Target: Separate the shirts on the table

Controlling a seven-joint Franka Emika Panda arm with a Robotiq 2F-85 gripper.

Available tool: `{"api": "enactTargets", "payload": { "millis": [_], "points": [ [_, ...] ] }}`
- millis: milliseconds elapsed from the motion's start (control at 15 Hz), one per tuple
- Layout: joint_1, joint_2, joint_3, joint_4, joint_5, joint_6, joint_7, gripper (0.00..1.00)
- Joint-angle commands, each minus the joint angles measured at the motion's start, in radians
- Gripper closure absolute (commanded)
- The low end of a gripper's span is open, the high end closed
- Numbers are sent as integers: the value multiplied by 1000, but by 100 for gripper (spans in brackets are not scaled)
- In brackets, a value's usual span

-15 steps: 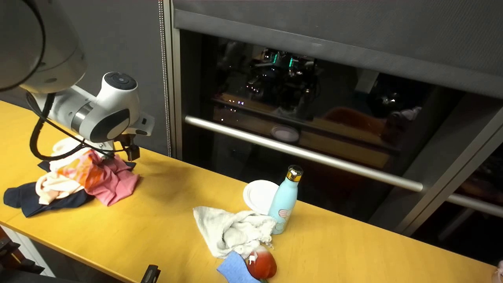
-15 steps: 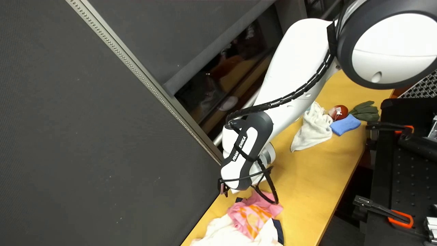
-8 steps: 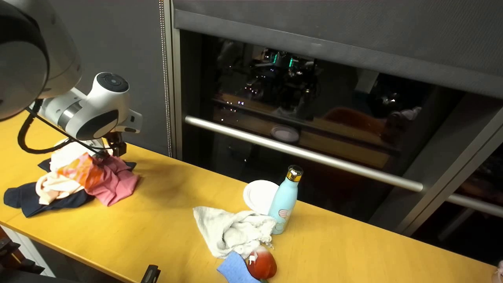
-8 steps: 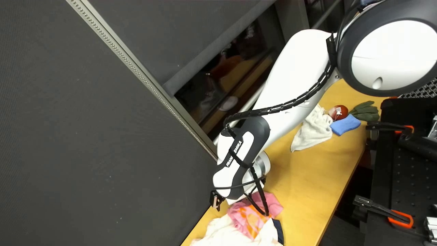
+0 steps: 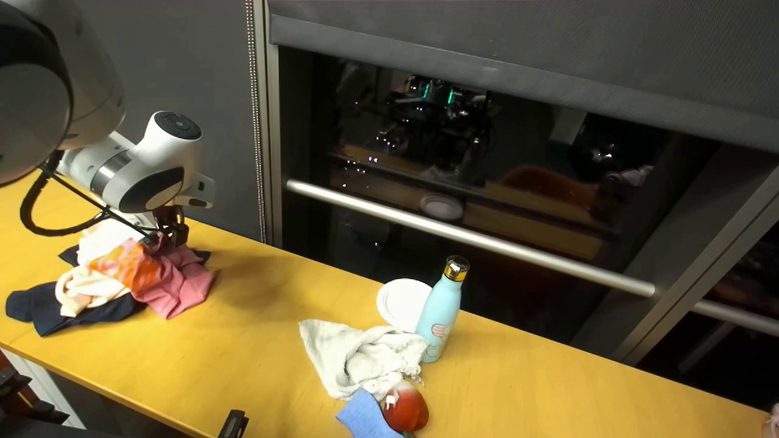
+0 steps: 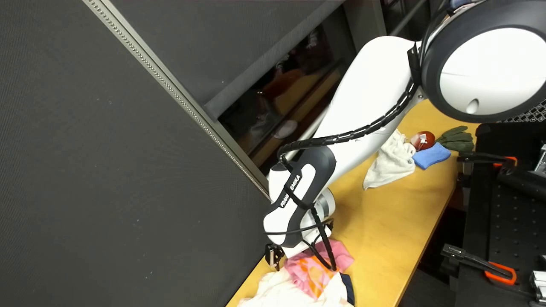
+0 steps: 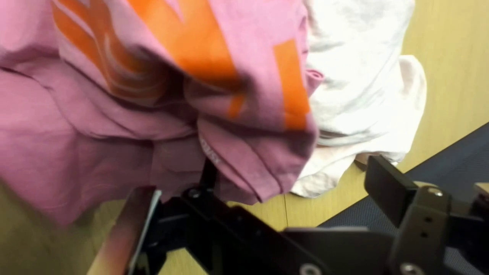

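A pile of shirts lies at the table end below the arm. The pink shirt with orange print (image 5: 179,283) is on top; it fills much of the wrist view (image 7: 244,57). A white to cream shirt (image 7: 355,76) lies beside and under it, also in an exterior view (image 6: 277,292). A navy shirt (image 5: 91,313) shows at the bottom. My gripper (image 7: 293,168) is wide open. One finger (image 7: 209,175) is against or partly behind a pink fold; the other finger (image 7: 389,189) stands apart, past the white shirt. The arm hides most of the gripper in an exterior view.
The dark blind (image 6: 170,170) rises close behind the pile. Farther along the table (image 5: 255,359) are a whitish towel (image 5: 365,359), blue bottle (image 5: 439,316), white plate (image 5: 398,301), blue cloth (image 5: 368,417), red object (image 5: 406,410) and green item (image 6: 455,139).
The arm has moved over the pile, away from the towel end, mostly in the first half second. The gripper is closer to the pink shirt. The shirts look almost unmoved.
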Motion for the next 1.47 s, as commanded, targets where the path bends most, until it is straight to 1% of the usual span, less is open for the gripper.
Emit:
{"api": "enactTargets", "payload": {
  "millis": [0, 67, 333, 400, 467, 533, 600, 733, 933, 1000, 1267, 1400],
  "points": [
    [24, 13, -25, 41, 28, -22, -23, 32],
    [25, 10, -27, 35, 28, -19, -23, 42],
    [31, -3, -32, 7, 29, -5, -19, 73],
    [34, -11, -36, -4, 30, -2, -12, 80],
    [22, -28, -22, -35, -3, 14, 9, 86],
    [25, -40, -26, -48, -5, 14, 19, 95],
    [28, -62, -32, -76, -6, 20, 30, 99],
    [28, -114, -42, -141, -9, 14, 49, 100],
    [27, -207, -77, -231, -16, -52, 103, 99],
    [43, -247, -114, -258, 22, -85, 107, 99],
    [48, -380, -208, -374, 16, -131, 168, 99],
    [41, -454, -239, -439, 12, -155, 172, 99]
  ]
}}
